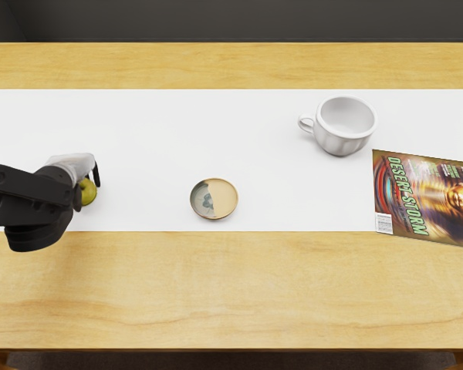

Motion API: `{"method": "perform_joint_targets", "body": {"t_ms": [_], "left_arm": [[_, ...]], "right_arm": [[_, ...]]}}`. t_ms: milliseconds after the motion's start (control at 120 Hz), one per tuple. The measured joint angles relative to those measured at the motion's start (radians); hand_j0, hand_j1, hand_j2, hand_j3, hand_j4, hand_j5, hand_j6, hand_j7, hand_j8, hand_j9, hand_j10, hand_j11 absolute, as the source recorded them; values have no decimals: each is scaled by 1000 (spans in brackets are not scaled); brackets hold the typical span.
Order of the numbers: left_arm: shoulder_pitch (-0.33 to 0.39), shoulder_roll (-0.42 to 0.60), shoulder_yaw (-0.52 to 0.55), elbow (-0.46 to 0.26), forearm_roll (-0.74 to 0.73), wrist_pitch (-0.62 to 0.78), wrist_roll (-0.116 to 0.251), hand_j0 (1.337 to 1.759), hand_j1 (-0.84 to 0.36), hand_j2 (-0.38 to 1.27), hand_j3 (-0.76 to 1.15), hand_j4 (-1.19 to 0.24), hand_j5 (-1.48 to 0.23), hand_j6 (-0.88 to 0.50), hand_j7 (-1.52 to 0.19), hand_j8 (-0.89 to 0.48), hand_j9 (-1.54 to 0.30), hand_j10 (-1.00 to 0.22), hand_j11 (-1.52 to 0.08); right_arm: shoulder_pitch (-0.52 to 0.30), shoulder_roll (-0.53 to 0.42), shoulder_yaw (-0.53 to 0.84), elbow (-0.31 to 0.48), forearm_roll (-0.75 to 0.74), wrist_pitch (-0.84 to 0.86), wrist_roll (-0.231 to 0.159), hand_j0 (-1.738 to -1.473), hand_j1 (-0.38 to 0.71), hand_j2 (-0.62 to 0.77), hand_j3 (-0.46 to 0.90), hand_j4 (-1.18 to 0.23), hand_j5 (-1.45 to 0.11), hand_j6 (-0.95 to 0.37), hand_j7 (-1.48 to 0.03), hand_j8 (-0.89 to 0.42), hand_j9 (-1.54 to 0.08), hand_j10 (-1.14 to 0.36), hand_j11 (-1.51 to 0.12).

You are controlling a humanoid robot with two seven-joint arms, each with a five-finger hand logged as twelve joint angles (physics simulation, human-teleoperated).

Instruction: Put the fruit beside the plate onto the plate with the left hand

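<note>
Left hand (73,173) curled over fruit (89,193), fingers wrapping it, at left end of runner (177,154), well apart from plate (230,199); firm grip first, lift straight, carry right, lower gently onto plate centre

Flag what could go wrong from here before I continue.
1. The left hand hides most of the fruit, so the grip is unconfirmed; it might slip on lifting.
2. The plate looks small and shallow; a round fruit released off-centre could roll onto the white runner.
</note>
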Motion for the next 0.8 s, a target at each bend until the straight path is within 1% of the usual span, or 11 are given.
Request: {"method": "perform_joint_targets", "body": {"t_ms": [108, 158, 225, 317, 542, 583, 658, 667, 692, 733, 800], "left_arm": [[0, 0, 0, 2, 0, -1, -4, 1653, -294, 303, 0, -640, -871, -441, -869, -456, -868, -642, -868], [0, 0, 0, 2, 0, -2, -5, 1653, -310, 321, 0, -611, -921, -409, -908, -438, -907, -667, -907], [3, -2, 0, 5, 2, -2, -5, 1650, -288, 256, 0, -586, -974, -393, -954, -410, -962, -698, -962], [3, -2, -1, 10, 1, -8, -6, 1648, -277, 250, 0, -573, -1025, -374, -1007, -391, -1021, -731, -1023], [-21, 5, -6, 15, -5, -34, -12, 1652, -377, 465, 0, -487, -1111, -294, -1064, -342, -1070, -782, -1073], [-30, 7, -7, 16, -6, -37, -12, 1652, -365, 411, 0, -490, -1125, -292, -1069, -340, -1074, -787, -1078], [-50, 22, -9, 15, -9, -48, -13, 1653, -388, 516, 0, -480, -1146, -289, -1076, -336, -1078, -795, -1081], [-52, 23, -9, 15, -9, -49, -13, 1652, -379, 489, 0, -485, -1148, -287, -1077, -339, -1078, -796, -1081], [-65, 32, -11, 15, -10, -54, -13, 1653, -375, 567, 0, -507, -1151, -315, -1083, -346, -1079, -796, -1082], [-85, 53, -16, 15, -11, -65, -14, 1653, -360, 540, 0, -550, -1142, -334, -1085, -375, -1078, -797, -1081], [-103, 72, -29, 15, -11, -92, -13, 1654, -371, 605, 0, -593, -1130, -351, -1080, -404, -1074, -797, -1078]], "right_arm": [[0, 0, 0, 0, 0, 0, 0, -1658, -307, -7, 0, -36, -46, -36, -46, -36, -46, -36, -46], [0, 0, 0, 0, 0, 0, 0, -1658, -307, -7, 0, -36, -46, -36, -46, -36, -46, -36, -46], [0, 0, 0, 0, 0, 0, 0, -1658, -307, -7, 0, -36, -46, -36, -46, -36, -46, -36, -46], [0, 0, 0, 0, 0, 0, 0, -1658, -306, -7, 0, -36, -46, -36, -46, -36, -46, -36, -46], [0, 0, 0, 0, 0, 0, 0, -1658, -306, -7, 0, -36, -46, -36, -46, -36, -46, -36, -46], [0, 0, 0, 0, 0, 0, 0, -1658, -306, -7, 0, -36, -46, -36, -46, -36, -46, -36, -46], [0, 0, 0, 0, 0, 0, 0, -1658, -307, -7, 0, -36, -46, -36, -46, -36, -46, -36, -46], [0, 0, 0, 0, 0, 0, 0, -1658, -307, -7, 0, -36, -46, -36, -46, -36, -46, -36, -46], [0, 0, 0, 0, 0, 0, 0, -1658, -306, -7, 0, -36, -46, -36, -46, -36, -46, -36, -46], [0, 0, 0, 0, 0, 0, 0, -1658, -307, -7, 0, -36, -46, -36, -46, -36, -46, -36, -46], [0, 0, 0, 0, 0, 0, 0, -1658, -307, -7, 0, -36, -46, -36, -46, -36, -46, -36, -46]]}}
